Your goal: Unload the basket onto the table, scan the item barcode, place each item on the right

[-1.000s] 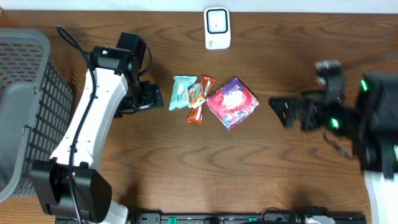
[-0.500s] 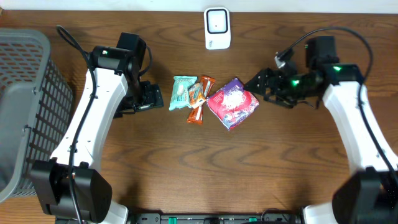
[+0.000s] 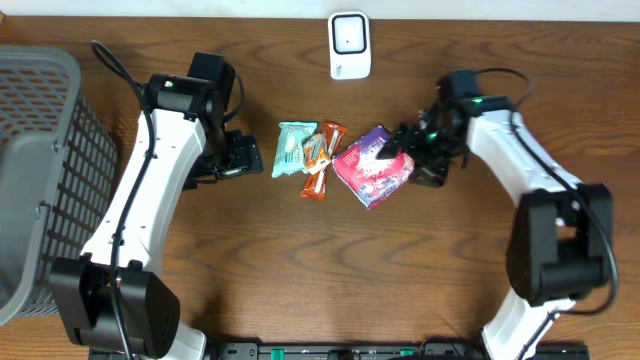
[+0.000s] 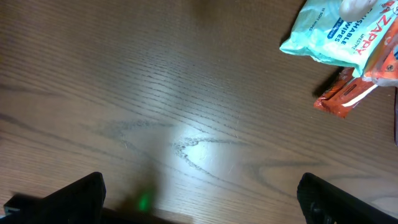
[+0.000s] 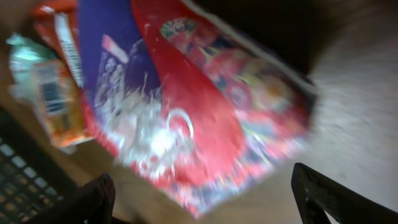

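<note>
White arms (image 3: 150,190); black joints (image 3: 120,300), cables (image 3: 105,55)

Dark wooden worktop (image 3: 300,280), bearing a white scanner (image 3: 349,45) at the far edge; mid-worktop, in a touching row: teal wipes packet (image 3: 293,148), orange snack bars (image 3: 320,160), red-and-purple snack bag (image 3: 372,165).

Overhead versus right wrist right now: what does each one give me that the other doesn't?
Overhead only: the white scanner at the table's far edge and the left gripper beside the snacks. Right wrist only: the right gripper seen close, open, its fingers wide apart either side of the pouch, whose print is blurred. Both: the red-and-purple pouch, the orange bar and the teal pack.
</note>
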`<control>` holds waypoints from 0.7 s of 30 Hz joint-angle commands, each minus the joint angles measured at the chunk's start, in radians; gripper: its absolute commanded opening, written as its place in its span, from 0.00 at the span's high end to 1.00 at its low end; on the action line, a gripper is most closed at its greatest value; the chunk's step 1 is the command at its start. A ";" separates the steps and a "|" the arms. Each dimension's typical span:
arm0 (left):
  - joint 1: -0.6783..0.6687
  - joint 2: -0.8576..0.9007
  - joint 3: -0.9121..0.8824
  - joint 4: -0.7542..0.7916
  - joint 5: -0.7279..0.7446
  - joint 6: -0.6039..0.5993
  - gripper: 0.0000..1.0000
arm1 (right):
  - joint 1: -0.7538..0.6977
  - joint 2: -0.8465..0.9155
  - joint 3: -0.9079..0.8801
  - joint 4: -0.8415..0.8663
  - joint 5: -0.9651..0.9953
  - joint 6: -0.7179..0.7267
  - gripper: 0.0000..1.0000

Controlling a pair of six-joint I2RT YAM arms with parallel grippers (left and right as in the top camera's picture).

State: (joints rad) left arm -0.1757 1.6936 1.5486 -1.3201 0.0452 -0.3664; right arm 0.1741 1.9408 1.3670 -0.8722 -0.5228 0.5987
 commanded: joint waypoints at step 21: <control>0.002 0.006 -0.002 -0.003 -0.016 -0.002 0.02 | -0.053 0.034 0.025 0.055 -0.580 0.092 0.99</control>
State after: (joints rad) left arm -0.1757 1.6936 1.5486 -1.3201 0.0452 -0.3664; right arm 0.1944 2.0048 1.3697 -0.8410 -0.6456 0.7040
